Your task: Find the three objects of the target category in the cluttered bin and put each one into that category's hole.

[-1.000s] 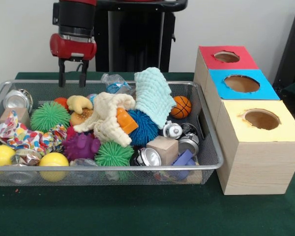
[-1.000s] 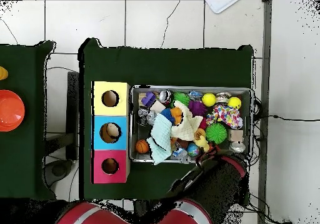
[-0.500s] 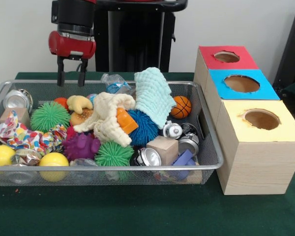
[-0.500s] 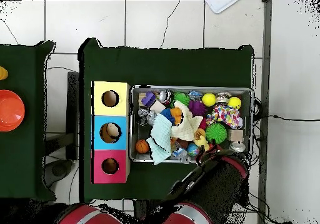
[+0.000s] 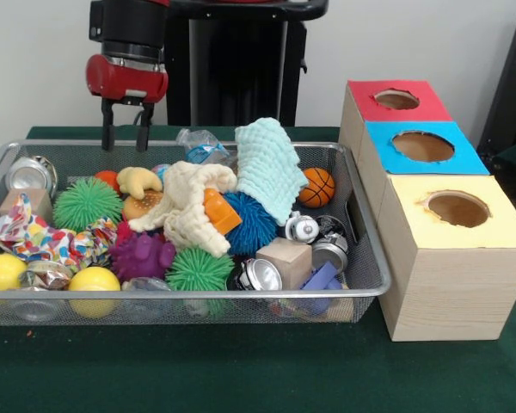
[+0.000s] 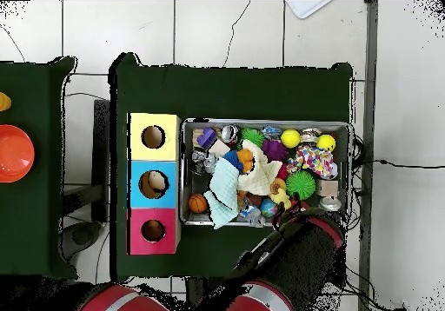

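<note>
Hovering above the far left corner of the wire bin [image 5: 361, 284], the claw [image 5: 125, 136] hangs released and empty, its 2 fingers apart over the clutter. In the overhead view, something tan lies inside the blue box's hole [image 6: 154, 184]; the red [image 5: 396, 100] and yellow [image 5: 457, 209] holes look empty. Most sorting seems left, judging by the full bin.

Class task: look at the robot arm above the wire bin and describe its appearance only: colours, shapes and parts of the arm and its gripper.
In the front view the arm ends in a black cylindrical wrist section above a glossy red rounded collar. Below it hangs the gripper, with two thin, straight, dark fingers set parallel with a gap between them. The overhead view shows the arm as a bulky black and red mass.
</note>
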You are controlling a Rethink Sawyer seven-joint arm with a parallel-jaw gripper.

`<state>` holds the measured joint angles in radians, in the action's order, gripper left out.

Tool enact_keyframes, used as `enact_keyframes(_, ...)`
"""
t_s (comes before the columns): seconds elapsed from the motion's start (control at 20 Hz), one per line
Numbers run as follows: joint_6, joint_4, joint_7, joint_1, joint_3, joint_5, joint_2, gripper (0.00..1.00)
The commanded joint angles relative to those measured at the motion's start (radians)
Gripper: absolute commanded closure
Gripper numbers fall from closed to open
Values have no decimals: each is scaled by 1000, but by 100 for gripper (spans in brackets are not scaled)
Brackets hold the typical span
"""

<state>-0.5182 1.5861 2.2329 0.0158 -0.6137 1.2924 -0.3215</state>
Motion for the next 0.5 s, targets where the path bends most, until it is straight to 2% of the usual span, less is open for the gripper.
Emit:
enact_keyframes(0.05, -39, -32, -347, 11, 129, -72, 43, 0)
enact_keyframes(0.25, -38, -38, -346, 8, 134, -65, 48, 0)
enact_keyframes(0.5, -40, -44, -357, 9, 136, -92, 60, 0)
